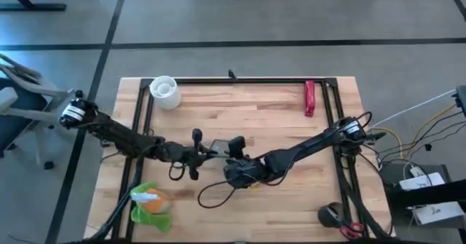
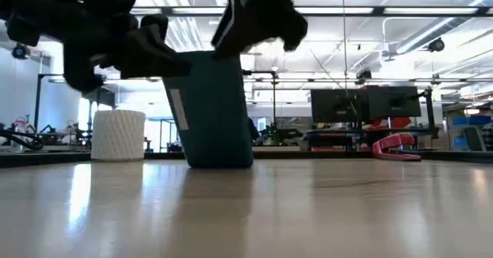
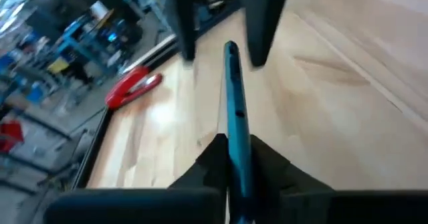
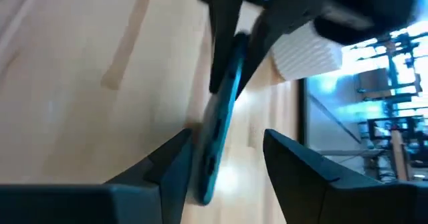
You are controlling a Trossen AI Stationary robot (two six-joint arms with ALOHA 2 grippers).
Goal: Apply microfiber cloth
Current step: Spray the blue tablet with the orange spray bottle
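Note:
A dark teal rectangular slab (image 2: 217, 112) stands on edge near the table's middle, its lower edge (image 2: 221, 164) on the wood. My left gripper (image 3: 234, 147) reaches in from the table's left and is shut on the slab. My right gripper (image 4: 227, 144) comes from the right and is open, with one finger on each side of the slab's other end (image 4: 217, 127). The lime-green microfiber cloth (image 1: 145, 209) lies crumpled at the near left of the table. An orange bottle (image 1: 155, 198) lies on the cloth. No gripper touches either of them. My left gripper pinches the slab between its two fingers, one finger on each broad face (image 3: 235, 134), at the end toward the table's left. The fingers come about level from the left. The slab stands nearly upright, a little tilted, with its lower edge on the table. My right gripper has one finger (image 4: 175, 158) close against a face of the slab. I cannot tell whether it touches. The other finger stands clear of the slab.
A white ribbed cup (image 1: 165, 91) stands at the far left. A red stapler (image 1: 309, 98) lies at the far right. A black frame rail (image 1: 240, 80) runs around the table's far edge and sides. Cables (image 1: 211, 193) trail on the wood below the grippers.

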